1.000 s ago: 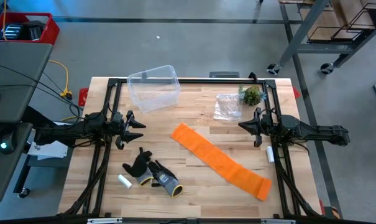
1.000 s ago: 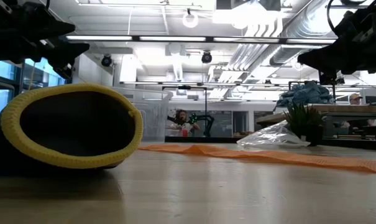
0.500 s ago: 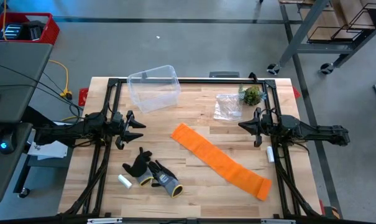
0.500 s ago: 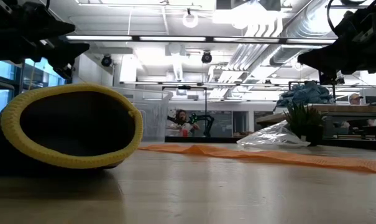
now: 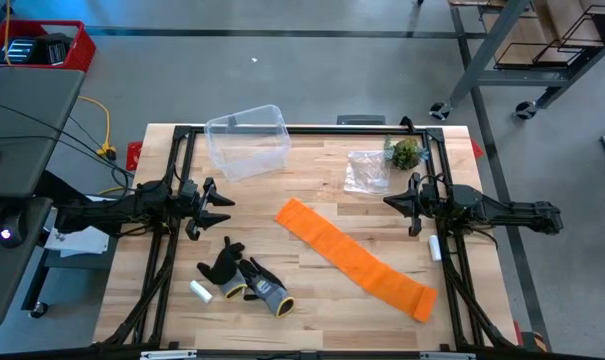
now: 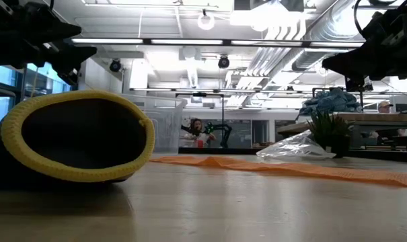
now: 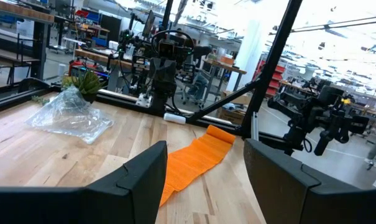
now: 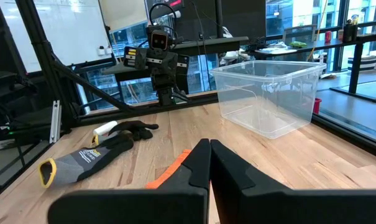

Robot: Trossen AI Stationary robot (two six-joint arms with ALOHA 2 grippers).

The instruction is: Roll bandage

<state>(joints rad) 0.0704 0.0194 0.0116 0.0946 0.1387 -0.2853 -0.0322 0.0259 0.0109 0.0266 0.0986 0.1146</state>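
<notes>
Left gripper point(image 5: 222, 206) hovers at the table's 9 o'clock side, fingers point(image 7: 138, 180) about half open, nothing between them. Right gripper point(image 5: 392, 203) hovers at 3 o'clock, its fingers point(image 8: 197, 165) pressed together and holding nothing. The bandage point(image 5: 354, 258) lies unrolled as a flat orange band on the wooden table point(image 5: 312, 170), running diagonally from centre toward 5 o'clock, clear of both grippers; its far end stops just short of the 5 o'clock edge. Gloves point(image 5: 247, 280) lie at 7 o'clock, a small white cylinder point(image 5: 200, 292) touching or just beside them; grey print on one glove cuff, too small to read. Clear plastic bin point(image 5: 248, 140) at 11 o'clock, crumpled clear bag point(image 5: 367, 172) and small green plant point(image 5: 404, 153) at 1 o'clock. Bare wood between the grippers and the band's upper end.
</notes>
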